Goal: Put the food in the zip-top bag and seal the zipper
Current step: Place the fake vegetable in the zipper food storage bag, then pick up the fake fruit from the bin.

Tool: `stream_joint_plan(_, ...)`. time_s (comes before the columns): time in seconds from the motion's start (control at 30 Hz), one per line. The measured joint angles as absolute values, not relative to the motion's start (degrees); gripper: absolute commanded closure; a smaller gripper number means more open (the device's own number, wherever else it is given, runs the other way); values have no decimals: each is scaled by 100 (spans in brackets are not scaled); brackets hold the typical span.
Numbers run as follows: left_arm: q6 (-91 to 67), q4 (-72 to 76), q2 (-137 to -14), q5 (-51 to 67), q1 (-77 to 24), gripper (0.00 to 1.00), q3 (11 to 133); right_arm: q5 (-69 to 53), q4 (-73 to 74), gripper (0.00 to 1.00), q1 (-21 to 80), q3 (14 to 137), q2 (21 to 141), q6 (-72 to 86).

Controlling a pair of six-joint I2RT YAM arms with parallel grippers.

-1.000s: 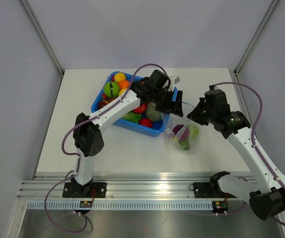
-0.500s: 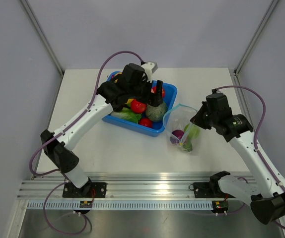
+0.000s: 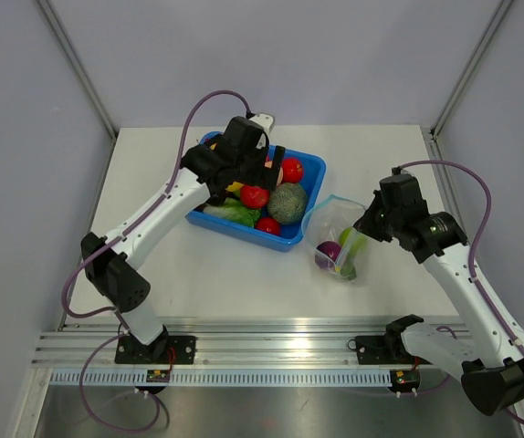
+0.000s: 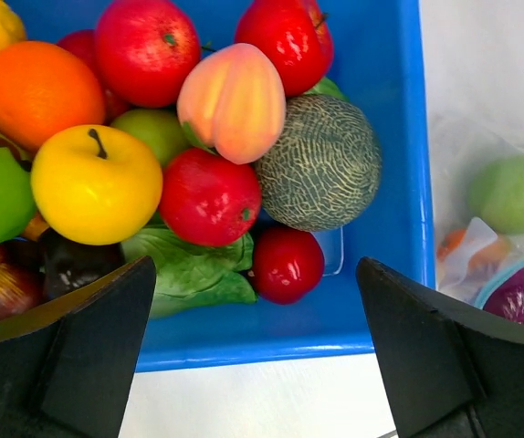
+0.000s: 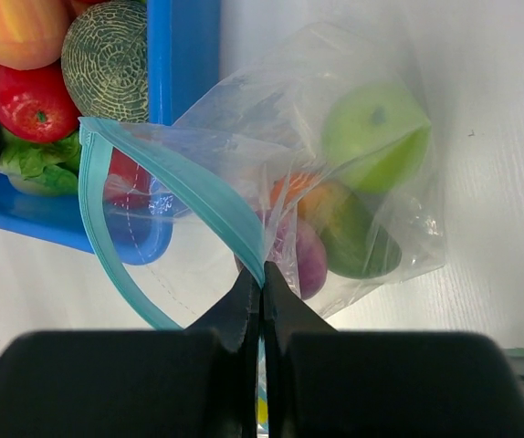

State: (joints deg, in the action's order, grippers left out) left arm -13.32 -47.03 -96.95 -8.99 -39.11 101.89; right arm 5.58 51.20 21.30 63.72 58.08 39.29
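Observation:
The food is a pile of toy fruit and vegetables in a blue bin (image 3: 285,241): a netted melon (image 4: 321,164), red apples (image 4: 207,196), a yellow apple (image 4: 93,182), a peach (image 4: 235,100) and lettuce (image 4: 189,269). My left gripper (image 3: 274,167) hovers over the bin's right part, wide open and empty (image 4: 253,365). The zip-top bag (image 3: 335,239) lies right of the bin with its mouth open. It holds a green apple (image 5: 376,132), a purple piece (image 5: 306,257) and an orange piece. My right gripper (image 5: 262,274) is shut on the zipper (image 5: 189,192).
The blue bin's right wall (image 4: 399,182) stands close to the bag's mouth. Purple cables loop above both arms. White tabletop (image 3: 244,274) lies in front of the bin, with an aluminium rail along the near edge.
My left gripper has moved left, from beside the bag's mouth to over the bin, its arm now drawn back. The right gripper has kept its hold on the bag's mouth.

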Motion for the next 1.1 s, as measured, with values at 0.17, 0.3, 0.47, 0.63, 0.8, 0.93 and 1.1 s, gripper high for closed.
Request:
stream_joint_plan(0.17, -1321, -4755, -9804, -989, -3795, 7, 10379, 642, 5177, 100, 2130, 6372, 5782, 3900)
stream_joint_plan(0.3, -1326, -4845, -10237, -1037, -3778, 7, 11115, 639, 5175, 100, 2130, 6372, 5787, 3881)
stream_joint_plan(0.47, -1326, -4797, -10556, -1175, -3785, 3, 11515, 642, 5175, 100, 2130, 6372, 5819, 3839)
stream_joint_plan(0.63, -1317, -4635, -10838, -1308, -3785, 1, 11535, 642, 5175, 100, 2130, 6372, 5819, 3833)
stream_joint_plan(0.8, -1243, -4346, -11111, -1479, -3782, 1, 11410, 642, 5177, 100, 2130, 6375, 5819, 3819)
stream_joint_plan(0.93, -1074, -4276, -11640, -1682, -3776, 1, 11712, 639, 5177, 100, 2130, 6377, 5819, 3804)
stream_joint_plan(1.1, -902, -4289, -12320, -1603, -3728, 1, 12040, 639, 5177, 100, 2130, 6405, 5826, 3774)
